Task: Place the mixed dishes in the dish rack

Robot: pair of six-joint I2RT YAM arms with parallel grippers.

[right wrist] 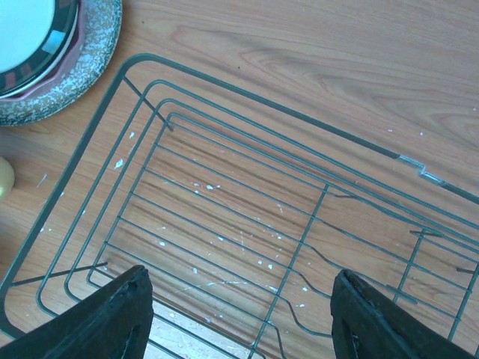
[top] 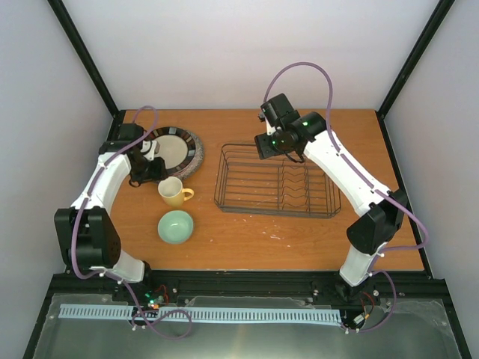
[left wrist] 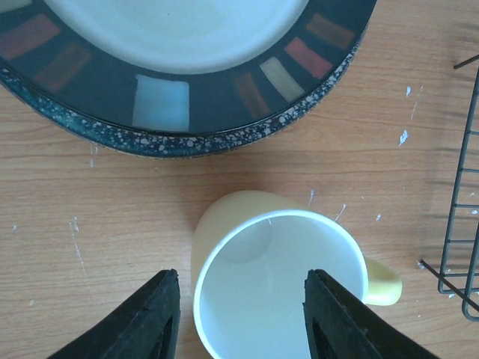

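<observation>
Yellow mug (left wrist: 224,217) stands upright on the table (top: 247,239) beside the striped-rim plate (left wrist: 161,105), left of the dish rack (top: 274,212). Left gripper (left wrist: 241,278) has its fingers apart over it. Right gripper (right wrist: 241,275) is spread too, empty, above the rack. Mug looks light, rigid, slick and chippable, so I'd pinch its wall.

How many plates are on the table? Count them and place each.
3, stacked left of the rack: striped-rim plate on top, reddish plate beneath, speckled-rim plate lowest. More may hide.
</observation>
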